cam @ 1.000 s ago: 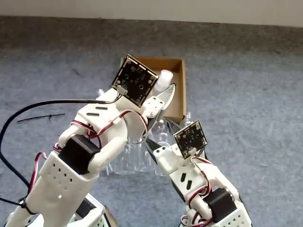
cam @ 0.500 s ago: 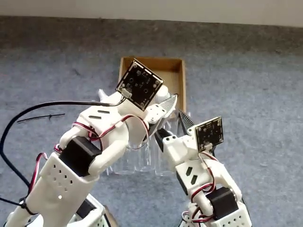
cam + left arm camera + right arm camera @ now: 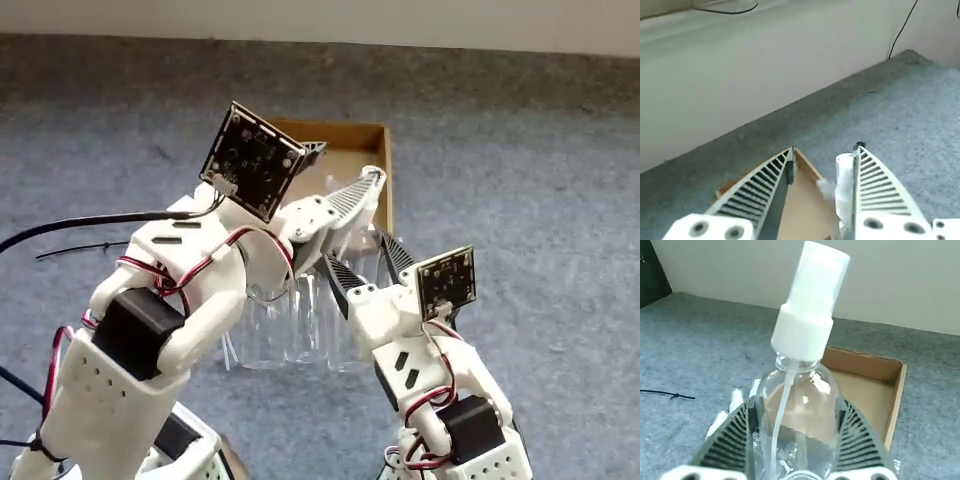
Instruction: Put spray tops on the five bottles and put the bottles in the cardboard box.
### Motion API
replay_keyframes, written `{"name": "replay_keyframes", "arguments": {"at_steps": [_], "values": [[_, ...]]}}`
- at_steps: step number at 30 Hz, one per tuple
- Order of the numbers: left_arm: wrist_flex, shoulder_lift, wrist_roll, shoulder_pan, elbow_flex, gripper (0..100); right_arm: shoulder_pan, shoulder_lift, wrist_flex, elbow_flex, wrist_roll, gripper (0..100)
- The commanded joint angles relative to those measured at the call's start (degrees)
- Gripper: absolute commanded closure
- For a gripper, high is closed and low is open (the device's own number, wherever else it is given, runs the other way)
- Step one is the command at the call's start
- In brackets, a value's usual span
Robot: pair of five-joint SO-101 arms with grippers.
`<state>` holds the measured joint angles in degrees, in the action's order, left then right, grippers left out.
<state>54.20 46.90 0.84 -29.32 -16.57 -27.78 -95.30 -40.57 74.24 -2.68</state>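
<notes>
A grey carpet (image 3: 530,200) covers the table. The cardboard box (image 3: 340,128) lies open-topped on it at the far side, beyond both arms. The left gripper (image 3: 347,160) hangs above the box, its fingers partly open. In the left wrist view the box's brown floor (image 3: 805,210) shows under the gap, and a white piece (image 3: 843,182) sits just beside one finger; I cannot tell whether it touches.

Nearer the arm bases, a cluster of clear bottles (image 3: 275,335) stands on the carpet just short of the box. The right gripper (image 3: 796,410) is above this cluster, clamped on a bottle (image 3: 805,400) by its round body, one finger on each side. A spray top (image 3: 810,295) sits on the bottle's neck, with its thin tube running down inside the glass.

More spray tops (image 3: 734,399) sit on other bottles in the cluster, and a black tie (image 3: 671,394) lies farther off.
</notes>
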Motion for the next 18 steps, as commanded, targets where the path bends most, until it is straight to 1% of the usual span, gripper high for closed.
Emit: {"name": "replay_keyframes", "arguments": {"at_steps": [1, 6, 14, 18], "values": [[-3.4, -4.3, 0.0, 2.2, 3.3, 84, 0.7, -0.7, 1.1, -0.4, -0.5, 99.4], [-3.2, -10.5, 0.0, 2.0, 4.4, 84, 0.7, -0.7, 1.1, -0.3, -0.5, 99.4], [3.3, -4.9, -0.1, 2.4, 3.6, 84, 0.7, -0.7, 1.3, 2.3, -0.5, 99.4], [5.9, -3.6, -4.3, 2.4, 3.6, 84, 0.7, -0.7, 1.3, 2.3, -0.5, 99.4]]}}
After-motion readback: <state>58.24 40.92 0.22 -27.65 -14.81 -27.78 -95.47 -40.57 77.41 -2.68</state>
